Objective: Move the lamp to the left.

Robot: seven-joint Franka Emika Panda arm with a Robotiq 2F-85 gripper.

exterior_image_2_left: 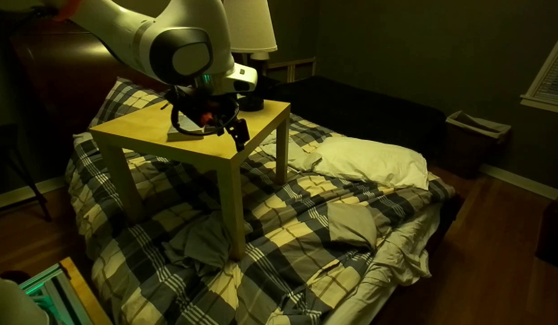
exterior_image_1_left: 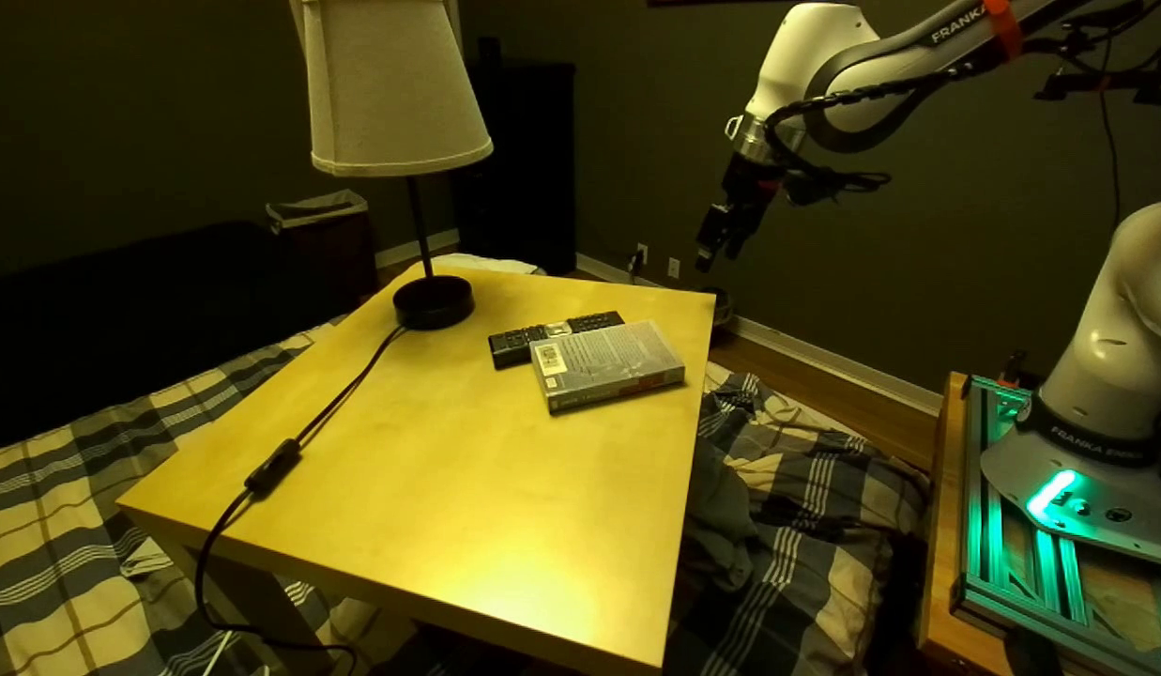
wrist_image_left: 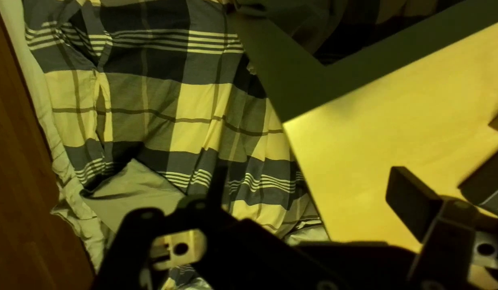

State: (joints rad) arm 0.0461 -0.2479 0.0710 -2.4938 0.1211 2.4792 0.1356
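Left, in an exterior view: the lamp (exterior_image_1_left: 397, 141), upright near a corner of the surface (exterior_image_1_left: 430, 451), its cream shade (exterior_image_1_left: 392, 75) tapering above a thin dark stem (exterior_image_1_left: 420, 225) and round black base (exterior_image_1_left: 434, 302) (the black cord (exterior_image_1_left: 273, 467) trails over the edge). Right: my claw (exterior_image_1_left: 719, 254), in the air, well apart from it; in the wrist view I see its fingers (wrist_image_left: 413, 203) spread wide, gripping nothing.

A pale wooden side table (exterior_image_1_left: 430, 451) stands on a rumpled plaid comforter (exterior_image_2_left: 301, 262); on its top lie a dark remote control (exterior_image_1_left: 557, 330) and, just beside it, a grey book or case (exterior_image_1_left: 606, 361) with fine print on the upper face, the two overlapping from where I look; a pale pillow (exterior_image_2_left: 373, 161) lies on the comforter, apart from the table; farther off stands a hamper (exterior_image_2_left: 468, 145) with a light liner (exterior_image_2_left: 496, 131).
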